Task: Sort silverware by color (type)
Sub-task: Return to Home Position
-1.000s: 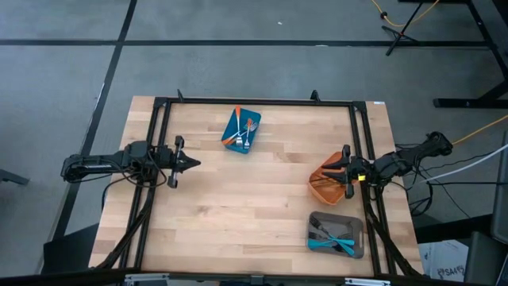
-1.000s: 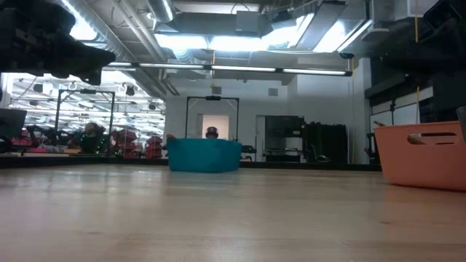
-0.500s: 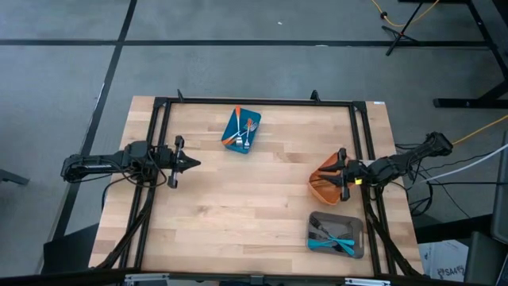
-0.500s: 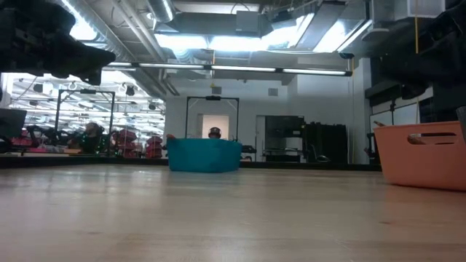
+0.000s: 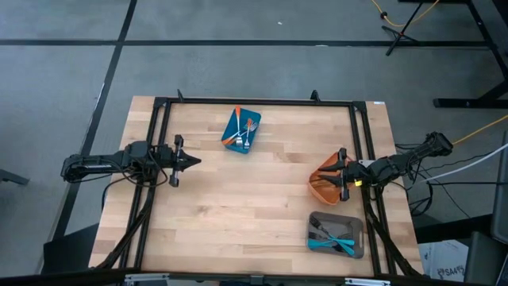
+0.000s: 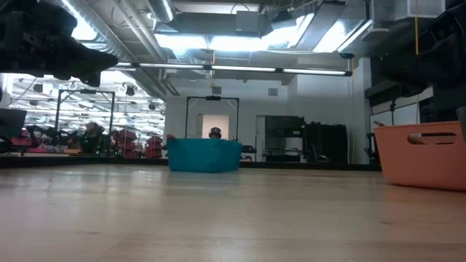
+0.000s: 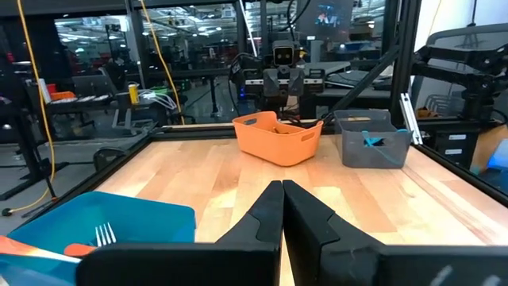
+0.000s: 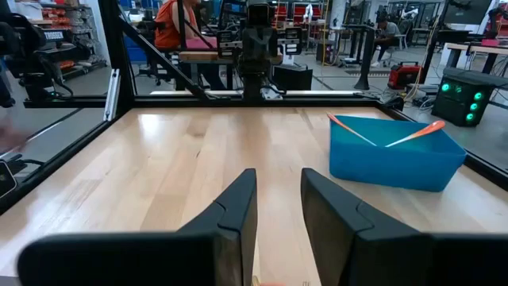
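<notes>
The left arm [image 5: 103,164] lies stretched out low and level, and the left gripper [image 5: 193,162] points across at the other arm, its fingers [image 7: 266,214] pressed together into a single tip. The right arm [image 5: 405,159] reaches in from the opposite side. The right gripper [image 5: 332,175] faces back, its fingers [image 8: 238,199] parallel with a narrow gap between.

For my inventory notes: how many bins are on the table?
3: blue bin near the far edge, orange bin on the right, grey bin at the front right.
</notes>
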